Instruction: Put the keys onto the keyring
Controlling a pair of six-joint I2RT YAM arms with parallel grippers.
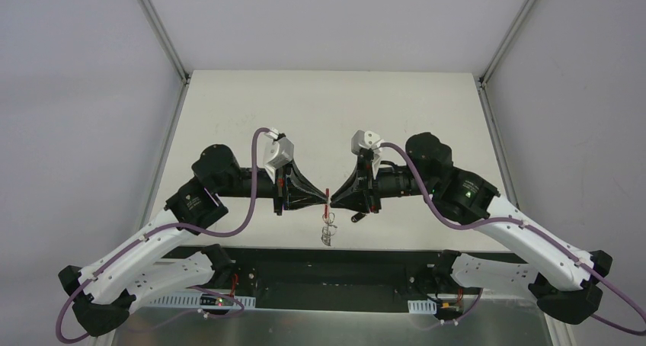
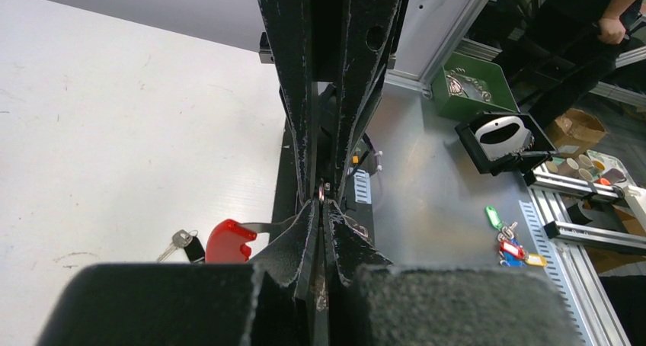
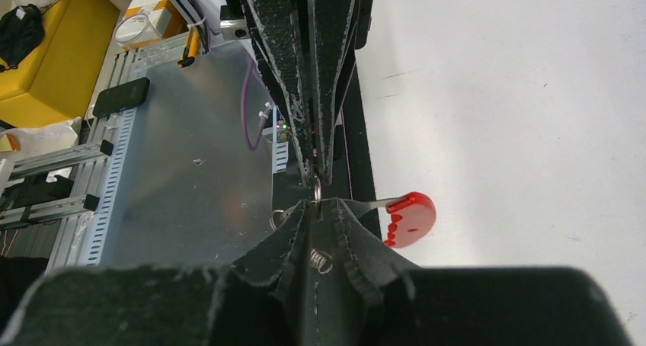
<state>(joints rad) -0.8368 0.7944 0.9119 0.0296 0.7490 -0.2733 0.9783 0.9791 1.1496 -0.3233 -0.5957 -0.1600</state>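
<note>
Pinching one keyring (image 1: 327,229): left gripper (image 2: 320,213), pressed together; right gripper (image 3: 318,209) unclear; keys (image 2: 180,242), one bunch.

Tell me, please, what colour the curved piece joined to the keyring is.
Red; the curved piece shows best in the right wrist view.
</note>
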